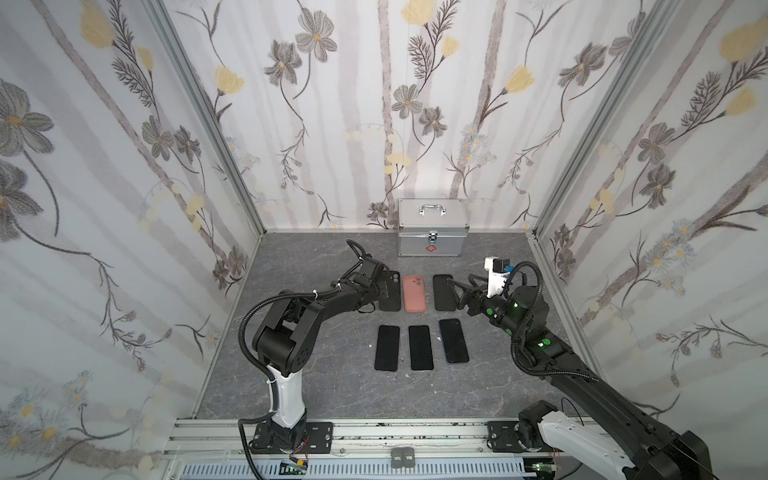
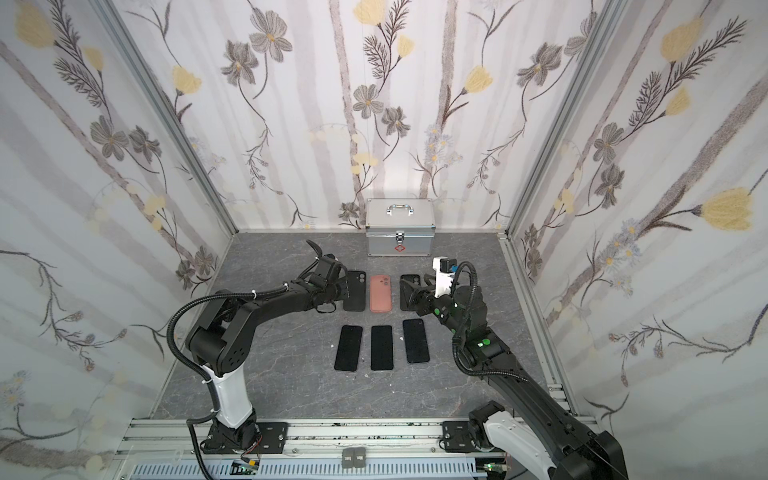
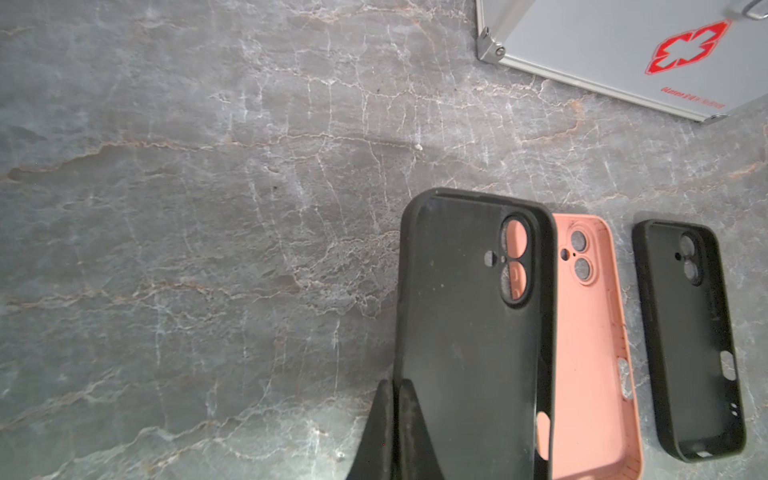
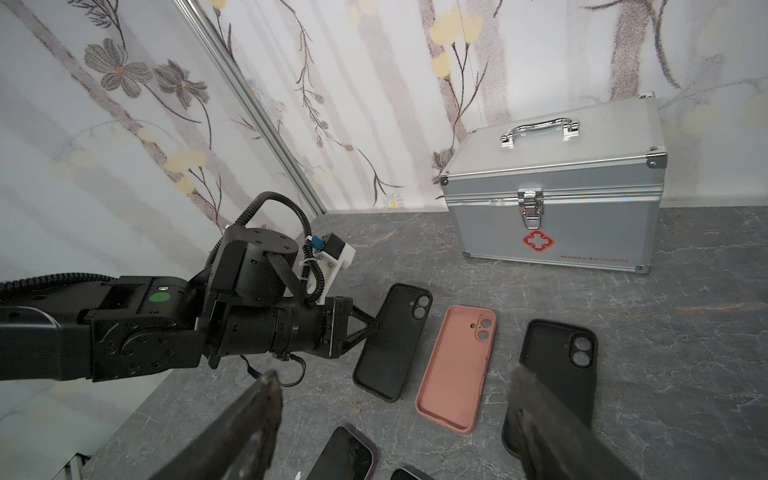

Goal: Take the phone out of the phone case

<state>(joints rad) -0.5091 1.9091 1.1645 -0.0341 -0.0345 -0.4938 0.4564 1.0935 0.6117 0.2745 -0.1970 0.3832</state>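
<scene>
Three empty phone cases lie in the back row: a black case (image 1: 390,291) (image 2: 354,291), a pink case (image 1: 414,293) (image 2: 380,293) and another black case (image 1: 444,293) (image 2: 409,291). My left gripper (image 3: 395,386) (image 1: 380,291) is shut on the side wall of the left black case (image 3: 473,332), whose far edge sits raised over the pink case (image 3: 590,353). My right gripper (image 4: 395,376) (image 1: 454,294) hangs open by the right black case (image 4: 557,365), holding nothing. Three phones (image 1: 387,348) (image 1: 420,348) (image 1: 454,340) lie screen up in the front row.
A silver first-aid box (image 1: 432,228) (image 4: 557,199) stands at the back wall behind the cases. Flowered walls close in the grey marbled table (image 1: 316,374) on three sides. An aluminium rail (image 1: 374,432) runs along the front edge.
</scene>
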